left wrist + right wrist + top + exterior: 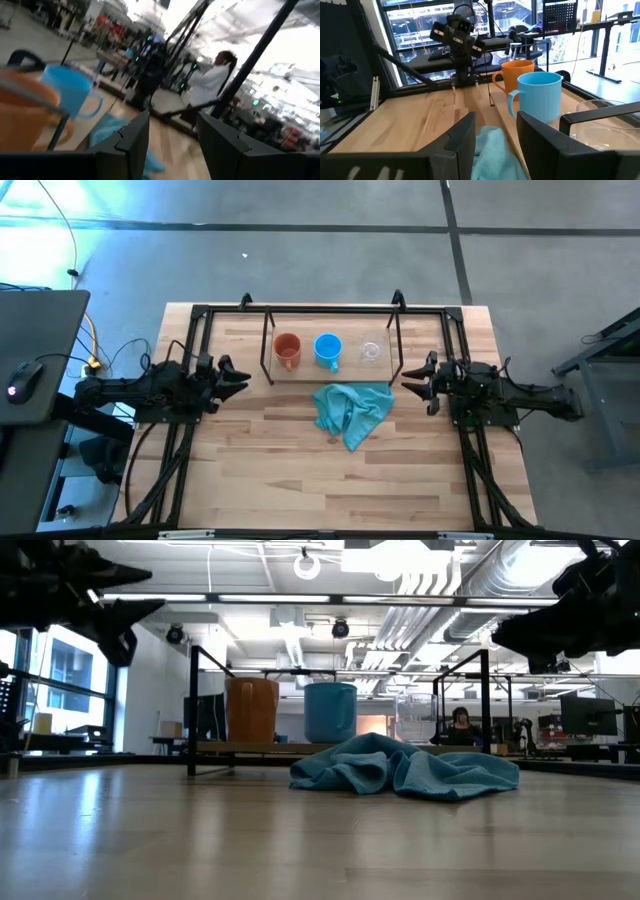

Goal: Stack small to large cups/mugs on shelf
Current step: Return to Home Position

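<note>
Orange mug [288,348], blue mug [328,348], glass cup [371,351] on shelf [305,371]; left tool [243,378], right tool [408,383] parted, holding nothing.

You have a teal cloth [352,412] lying crumpled in 1 loose heap on the light wood table [300,480], about midway across its width. Off the table's left side you see a dark desk [40,330] with a computer mouse [25,377] on it (a small light glows at the mouse's edge). Grey floor [320,260] crossed by dark seams lies beyond the table. In the low view, 1 person [461,724] sits far back in the room under white ceiling ducts [440,590]. The left wrist view shows you a person [210,85] in a white top, dark hair tied back.
</note>
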Available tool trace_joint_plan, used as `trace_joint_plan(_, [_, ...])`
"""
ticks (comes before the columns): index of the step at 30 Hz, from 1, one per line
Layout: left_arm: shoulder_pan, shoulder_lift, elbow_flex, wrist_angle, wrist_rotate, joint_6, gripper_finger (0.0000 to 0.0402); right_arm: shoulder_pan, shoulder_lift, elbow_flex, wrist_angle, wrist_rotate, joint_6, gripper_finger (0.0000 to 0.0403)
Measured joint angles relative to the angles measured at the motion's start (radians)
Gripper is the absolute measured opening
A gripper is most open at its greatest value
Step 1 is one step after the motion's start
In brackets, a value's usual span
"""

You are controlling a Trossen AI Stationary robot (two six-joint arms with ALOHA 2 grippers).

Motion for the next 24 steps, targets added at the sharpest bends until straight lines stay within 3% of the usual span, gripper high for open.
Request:
trace_joint_plan(8, [0.000, 0.000, 0.000, -0.073, 0.056, 0.046, 0.0154, 0.000, 0.000, 0.000, -0.001, 0.000, 0.072, 0.0135])
trace_joint_plan(16, [0.000, 0.000, 0.000, -0.121, 0.140, 0.164, 0.0154, 0.000, 0.000, 0.000, -0.002, 0.000, 0.039, 0.0135])
trace_joint_plan(24, [0.000, 0.042, 0.000, -0.122, 0.121, 0.295, 0.0154, -0.005, 0.000, 0.000, -0.002, 0.006, -0.008, 0.0135])
